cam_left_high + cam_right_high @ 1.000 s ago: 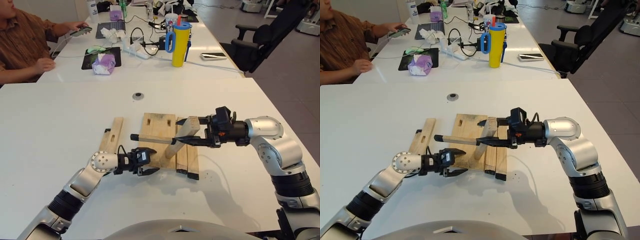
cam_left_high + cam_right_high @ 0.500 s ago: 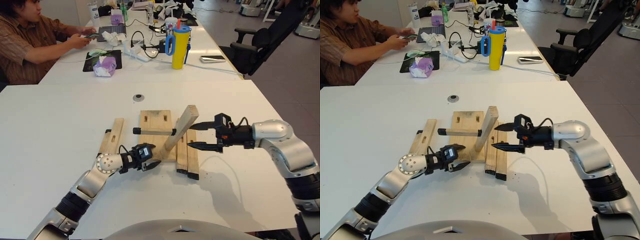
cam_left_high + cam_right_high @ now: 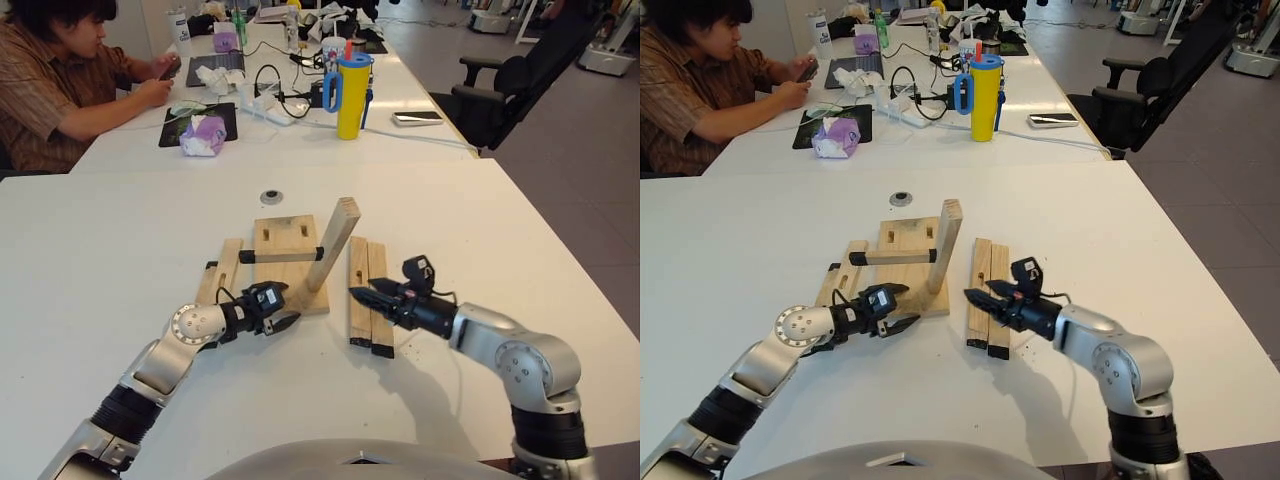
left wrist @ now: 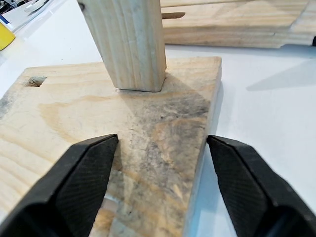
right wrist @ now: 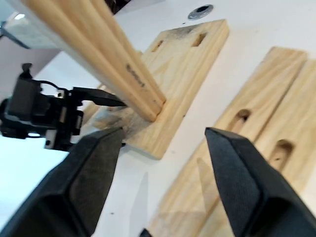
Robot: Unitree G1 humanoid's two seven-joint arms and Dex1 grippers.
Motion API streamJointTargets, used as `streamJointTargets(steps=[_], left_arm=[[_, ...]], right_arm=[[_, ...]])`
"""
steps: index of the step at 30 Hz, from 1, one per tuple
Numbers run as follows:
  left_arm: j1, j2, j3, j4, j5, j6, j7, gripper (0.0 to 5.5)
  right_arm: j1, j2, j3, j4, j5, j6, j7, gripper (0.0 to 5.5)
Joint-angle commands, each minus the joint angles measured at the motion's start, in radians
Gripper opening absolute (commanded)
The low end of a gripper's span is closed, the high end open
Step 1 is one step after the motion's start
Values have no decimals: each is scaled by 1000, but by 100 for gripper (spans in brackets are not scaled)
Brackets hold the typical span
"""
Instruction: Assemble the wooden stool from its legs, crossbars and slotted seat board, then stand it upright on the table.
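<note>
Seen from the head, the left arm lies low along the worktop [image 3: 90, 250], the left gripper [image 3: 279, 308] spread and empty at the seat board's [image 3: 285, 235] near edge. The right gripper [image 3: 358, 297], likewise spread and empty, hovers at two loose legs [image 3: 370, 315] just beside the board, where a tilted leg [image 3: 333, 243] and crossbar [image 3: 280, 256] stand. In the left wrist view the fingers [image 4: 84, 168] straddle the board's corner and the leg's top is cut off. In the right wrist view the fingers [image 5: 94, 163] flank bare worktop between the board and the loose legs.
</note>
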Motion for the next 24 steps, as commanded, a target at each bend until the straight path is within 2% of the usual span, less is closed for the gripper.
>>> streamJointTargets(steps=[1,7,10,18,24], left_arm=[[114,75,-50,123,56,132,-60,334],[105,63,-65,95,57,119,-71,334],[99,49,-73,89,62,115,-63,334],[98,0,-99,56,73,101,-36,334],[92,-39,-118,59,88,95,-19,334]], right_arm=[[-12,110,-60,-56,13,167,-175,307],[-25,169,-52,-76,-26,319,-278,307],[-37,153,-39,-56,-80,358,-312,307],[-108,-20,28,-38,-192,375,-309,307],[-149,-55,38,-18,-223,370,-265,307]])
